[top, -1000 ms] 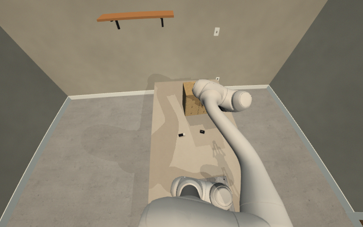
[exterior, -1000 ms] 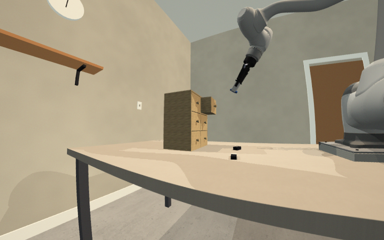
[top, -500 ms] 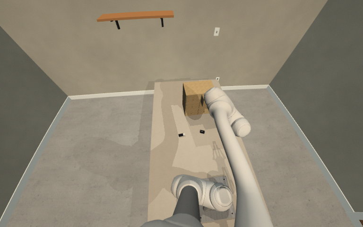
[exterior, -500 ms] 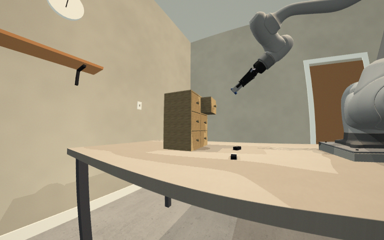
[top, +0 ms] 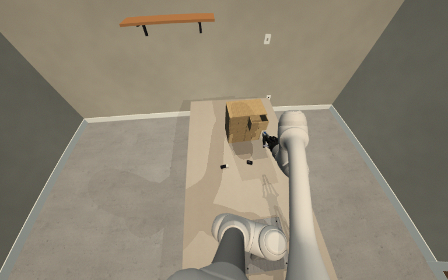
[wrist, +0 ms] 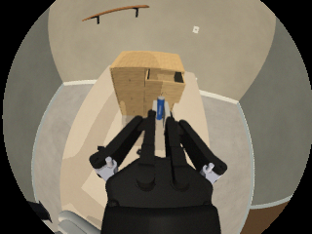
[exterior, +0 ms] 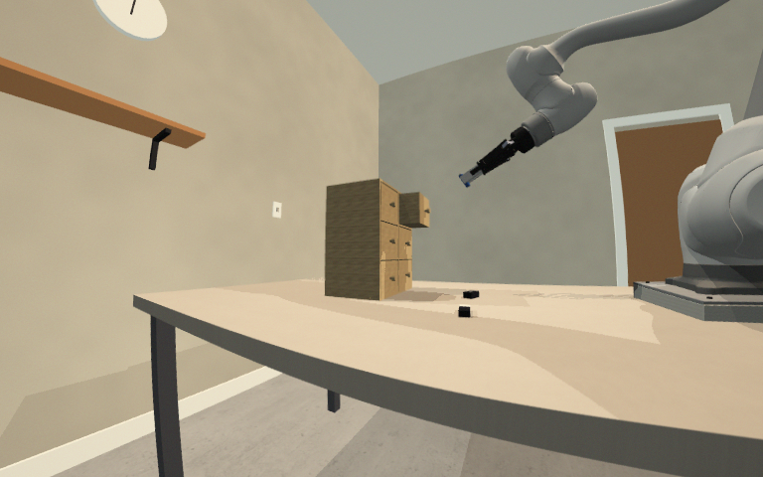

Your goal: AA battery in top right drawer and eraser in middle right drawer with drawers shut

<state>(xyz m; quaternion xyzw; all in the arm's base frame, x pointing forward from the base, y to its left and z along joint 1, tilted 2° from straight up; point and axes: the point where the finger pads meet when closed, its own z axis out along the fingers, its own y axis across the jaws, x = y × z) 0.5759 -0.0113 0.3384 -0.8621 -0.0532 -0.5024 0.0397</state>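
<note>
The small chest [top: 243,108] [exterior: 352,241] [wrist: 129,93] stands upright at the back of the table. Its top right drawer [top: 258,125] [exterior: 411,210] [wrist: 166,89] is pulled part way out; the other drawers look pushed in. My gripper [top: 264,135] [exterior: 469,176] [wrist: 160,106] is shut on the blue AA battery [top: 264,132] [wrist: 160,106]. It is tilted, with its tips pointing down towards the chest, in front of the open drawer and a little above it in the exterior view. The eraser [top: 223,166] [exterior: 464,311], white with a black sleeve, lies on the table in front of the chest.
A small black object [top: 249,162] [exterior: 471,294] lies on the table between the chest and the arm's base, to the right of the eraser. A wall shelf [top: 171,19] [exterior: 78,94] [wrist: 117,12] hangs on the back wall, left of the chest.
</note>
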